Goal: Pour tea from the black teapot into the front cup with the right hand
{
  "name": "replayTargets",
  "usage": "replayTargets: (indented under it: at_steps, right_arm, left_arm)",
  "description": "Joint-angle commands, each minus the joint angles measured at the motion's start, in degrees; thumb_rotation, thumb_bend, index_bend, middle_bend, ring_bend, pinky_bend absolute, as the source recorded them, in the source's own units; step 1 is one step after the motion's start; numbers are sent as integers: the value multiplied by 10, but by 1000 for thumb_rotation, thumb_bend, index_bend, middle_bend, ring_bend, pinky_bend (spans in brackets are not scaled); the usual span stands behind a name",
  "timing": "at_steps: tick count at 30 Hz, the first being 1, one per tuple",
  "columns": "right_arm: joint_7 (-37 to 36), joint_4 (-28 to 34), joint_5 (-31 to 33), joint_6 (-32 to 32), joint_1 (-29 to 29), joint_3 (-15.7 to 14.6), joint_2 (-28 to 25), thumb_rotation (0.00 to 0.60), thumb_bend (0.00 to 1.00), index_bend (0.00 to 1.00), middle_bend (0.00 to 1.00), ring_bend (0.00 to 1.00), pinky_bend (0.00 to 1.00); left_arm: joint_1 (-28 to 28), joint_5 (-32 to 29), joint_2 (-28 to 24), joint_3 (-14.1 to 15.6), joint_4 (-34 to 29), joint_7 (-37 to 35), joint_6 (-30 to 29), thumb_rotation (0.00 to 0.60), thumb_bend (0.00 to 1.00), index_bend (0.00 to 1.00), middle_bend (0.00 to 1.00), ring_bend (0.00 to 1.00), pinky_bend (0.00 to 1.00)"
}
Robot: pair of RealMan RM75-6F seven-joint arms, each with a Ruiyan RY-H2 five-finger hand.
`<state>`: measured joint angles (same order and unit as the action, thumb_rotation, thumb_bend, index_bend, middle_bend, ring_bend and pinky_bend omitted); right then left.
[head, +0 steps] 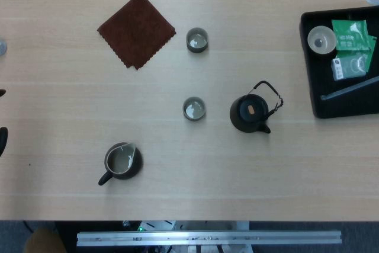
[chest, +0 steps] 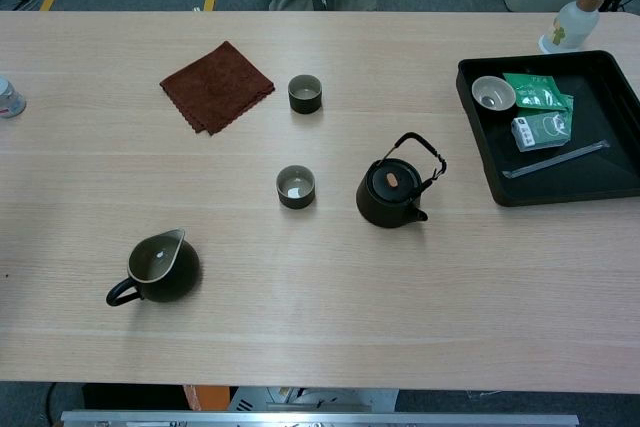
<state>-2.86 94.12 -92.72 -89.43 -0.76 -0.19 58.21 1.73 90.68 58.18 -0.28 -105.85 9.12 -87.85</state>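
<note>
The black teapot [head: 251, 114] [chest: 392, 194] stands upright on the wooden table, right of centre, with its lid on and its wire handle raised. Its spout points toward the near right. The front cup [head: 193, 109] [chest: 296, 187], small and dark with a pale inside, sits just left of the teapot and apart from it. A second, similar cup [head: 197, 39] [chest: 305, 93] stands farther back. Neither view shows my right hand. Dark slivers [head: 2, 139] at the left edge of the head view may belong to my left hand; too little shows to tell.
A dark pitcher [head: 122, 162] [chest: 160, 269] stands near left. A brown cloth [head: 137, 29] [chest: 216, 86] lies far left. At the right, a black tray [head: 305, 69] [chest: 477, 137] holds a white cup [head: 321, 40] and green tea packets [head: 353, 37]. A bottle [chest: 572, 22] stands behind it.
</note>
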Motion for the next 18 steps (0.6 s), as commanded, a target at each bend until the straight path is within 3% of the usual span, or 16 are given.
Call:
replayTargets:
  at_steps: [1, 11, 18]
  right_arm:
    - [0, 0, 0, 1, 1, 0, 0, 600, 163, 299, 373, 215, 129]
    - [12, 15, -27, 12, 20, 1, -13, 600, 163, 299, 373, 215, 129]
    - [58, 50, -50, 58, 63, 9, -29, 600, 164, 299, 373, 215, 129]
  left_arm:
    - [0, -1, 0, 0, 0, 1, 1, 600, 389, 215, 232, 177, 149]
    - [-1, -2, 0, 1, 1, -1, -3, 600, 389, 215, 232, 177, 149]
    - [-2, -3, 2, 1, 4, -3, -5, 600, 389, 215, 232, 177, 149]
